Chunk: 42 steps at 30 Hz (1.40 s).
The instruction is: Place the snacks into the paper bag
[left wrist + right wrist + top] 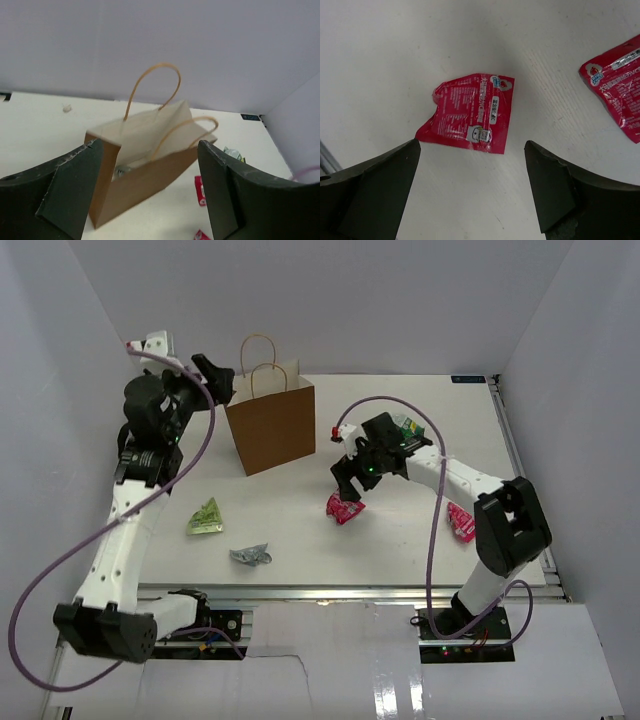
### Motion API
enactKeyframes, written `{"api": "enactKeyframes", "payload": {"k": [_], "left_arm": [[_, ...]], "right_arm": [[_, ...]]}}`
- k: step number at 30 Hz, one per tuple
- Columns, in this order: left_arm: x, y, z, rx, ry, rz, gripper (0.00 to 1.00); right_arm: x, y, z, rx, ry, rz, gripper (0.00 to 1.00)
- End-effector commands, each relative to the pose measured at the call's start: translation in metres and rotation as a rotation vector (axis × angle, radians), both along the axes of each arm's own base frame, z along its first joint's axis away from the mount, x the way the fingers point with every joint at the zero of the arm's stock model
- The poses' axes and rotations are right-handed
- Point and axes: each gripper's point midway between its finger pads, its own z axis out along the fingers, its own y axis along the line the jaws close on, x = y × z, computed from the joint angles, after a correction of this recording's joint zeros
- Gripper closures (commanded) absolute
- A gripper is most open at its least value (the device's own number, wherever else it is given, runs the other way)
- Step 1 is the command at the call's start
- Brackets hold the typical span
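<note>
Under your right gripper, spread and empty: centre red packet, side red packet, two total. Before your left gripper, likewise spread: one paper bag.

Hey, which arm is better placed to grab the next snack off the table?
The right. The right gripper is open and hangs directly over a red packet, which sits between its fingers in the wrist view. The left gripper is up at the paper bag, open and holding nothing.

White arms with black joints, black end effectors and looping purple cables.
</note>
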Motion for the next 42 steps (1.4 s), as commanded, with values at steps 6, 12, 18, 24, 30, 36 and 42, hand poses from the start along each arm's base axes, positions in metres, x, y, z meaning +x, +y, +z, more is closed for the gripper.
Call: {"api": "enactKeyframes", "payload": {"k": [6,12,18,24,30,36,42], "left_arm": [[-0.116,0.037,-0.091,-0.145,0.215,0.168,0.1],[-0.166,0.047,-0.153,-0.278,0.324,0.241,0.07],[-0.181,0.044,-0.176,-0.347,0.36,0.237,0.07],[-0.177,0.035,-0.203,-0.381,0.457,0.225,0.07],[-0.177,0.033,-0.21,-0.386,0.473,0.22,0.07],[-0.179,0.033,-0.216,-0.392,0.48,0.221,0.07],[-0.179,0.032,-0.219,-0.398,0.484,0.218,0.07]], "right_arm": [[0.024,0.031,-0.033,-0.1,-0.032,-0.304,0.08],[-0.016,0.042,-0.064,-0.162,0.034,-0.25,0.0],[-0.016,0.033,-0.089,-0.21,0.021,-0.293,0.21],[-0.008,0.034,-0.09,-0.22,-0.036,-0.274,0.46],[-0.01,0.03,-0.098,-0.248,-0.012,-0.274,0.9],[-0.004,0.046,-0.043,-0.093,-0.075,-0.071,0.92],[-0.003,0.058,0.13,0.432,-0.186,0.379,0.92]]}}
